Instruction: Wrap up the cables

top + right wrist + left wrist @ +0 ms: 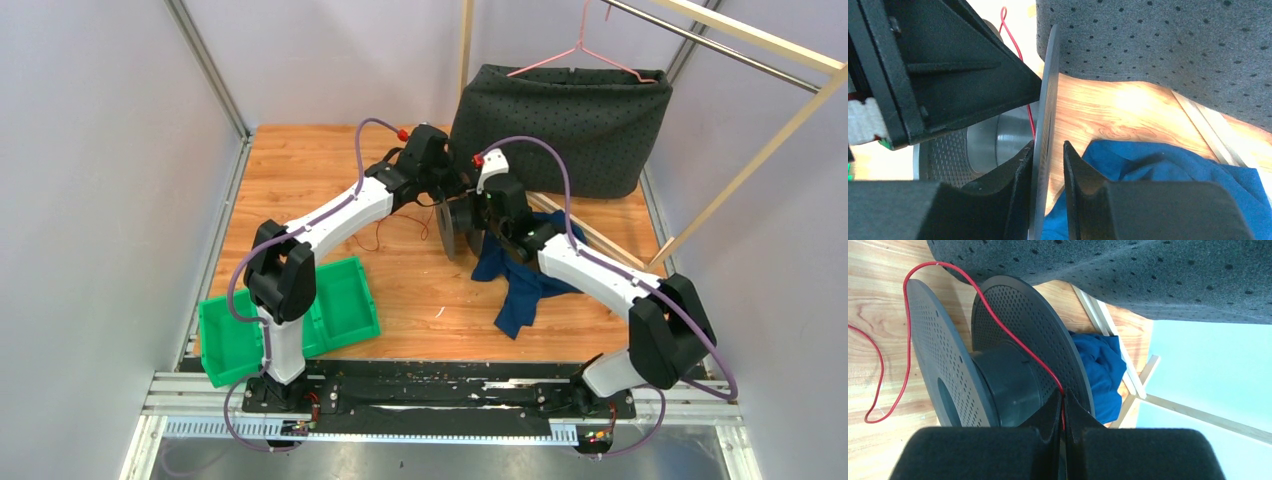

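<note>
A thin red cable (998,322) runs from loops on the table (385,232) over a dark perforated spool (1013,385) standing on edge (447,228). It ends between the fingertips of my left gripper (1064,402), which is shut on it beside the spool's far flange (1043,330). My right gripper (1048,143) straddles the rim of one flange (1048,90). Its left finger (1020,165) lies against the flange and its right finger (1075,165) stands a small gap away. In the right wrist view the red cable (1015,45) shows behind the left gripper's body (948,65).
A blue cloth (520,275) lies crumpled under my right arm. A grey dotted fabric hangs just behind the spool, from a pink hanger (590,55). A wooden frame (740,180) rises at the right. A green bin (340,295) sits near the left base.
</note>
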You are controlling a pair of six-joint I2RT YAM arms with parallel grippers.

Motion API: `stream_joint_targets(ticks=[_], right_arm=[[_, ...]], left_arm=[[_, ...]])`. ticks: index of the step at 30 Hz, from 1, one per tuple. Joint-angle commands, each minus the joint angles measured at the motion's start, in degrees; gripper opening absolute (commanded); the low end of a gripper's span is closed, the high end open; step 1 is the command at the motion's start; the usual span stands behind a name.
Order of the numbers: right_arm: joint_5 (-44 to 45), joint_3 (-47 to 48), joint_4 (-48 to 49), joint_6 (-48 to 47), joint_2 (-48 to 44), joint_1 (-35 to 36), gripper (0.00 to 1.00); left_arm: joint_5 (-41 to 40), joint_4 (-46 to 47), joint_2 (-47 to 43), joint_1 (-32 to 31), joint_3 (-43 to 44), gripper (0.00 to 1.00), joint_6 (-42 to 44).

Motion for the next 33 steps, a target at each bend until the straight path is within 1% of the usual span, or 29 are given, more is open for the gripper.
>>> stream_joint_targets(ticks=[1,3,4,7,9,15,16,17,19,21,24,26,29,33], right_arm=[[2.6,-1.1,1.6,0.1,1.2,1.1,0.28],[2.5,-0.9,1.6,0.1,1.7,1.1,0.26],[2.6,-0.8,1.6,0.2,1.9,1.1,0.23],[2.6,-0.5,1.3,0.3,2.3,1.1,0.13],[2.7,-0.5,1.2,0.5,2.2,1.1,0.02],[4.1,-0.9,1.4,1.3,0.7,1.0,0.01],[4.3,-0.9,1.4,1.3,0.6,1.1,0.01],[4.3,-0.9,1.4,1.4,0.3,1.0,0.01],[4.2,-0.8,1.2,1.5,-0.2,1.1,0.01],[3.8,-0.5,0.7,1.5,-0.7,1.1,0.01],[2.1,-0.4,0.0,1.1,-2.1,1.0,0.01],[0.2,-0.2,-1.2,0.9,-3.1,0.9,0.01],[-4.2,0.7,-3.2,1.2,-5.1,0.0,0.01],[-9.2,2.4,-5.8,1.2,-7.8,-1.7,0.01]], left_arm=[[1.7,-0.9,1.7,0.6,1.1,0.0,-0.4],[2.3,-0.6,1.8,0.7,0.9,0.0,-0.8],[2.5,-0.5,1.7,0.8,0.9,0.0,-0.9],[3.0,-0.3,1.9,0.9,0.8,0.0,-1.1],[3.0,-0.3,1.8,1.0,0.8,0.0,-1.1],[3.6,0.2,1.6,1.3,1.1,0.0,-0.2],[3.8,-0.1,1.7,1.5,1.5,0.02,0.1],[4.0,-0.4,1.7,1.6,1.9,0.09,0.4],[4.9,-1.4,1.9,2.0,2.9,0.31,1.2],[6.3,-1.7,1.7,2.6,3.9,0.48,2.5],[6.4,-1.3,-0.2,3.1,4.7,0.69,4.4],[6.7,-0.3,-1.8,3.7,4.6,0.8,5.4],[8.4,0.8,-4.1,5.1,4.5,0.87,6.5],[12.3,1.9,-7.2,9.0,3.6,0.88,7.1]])
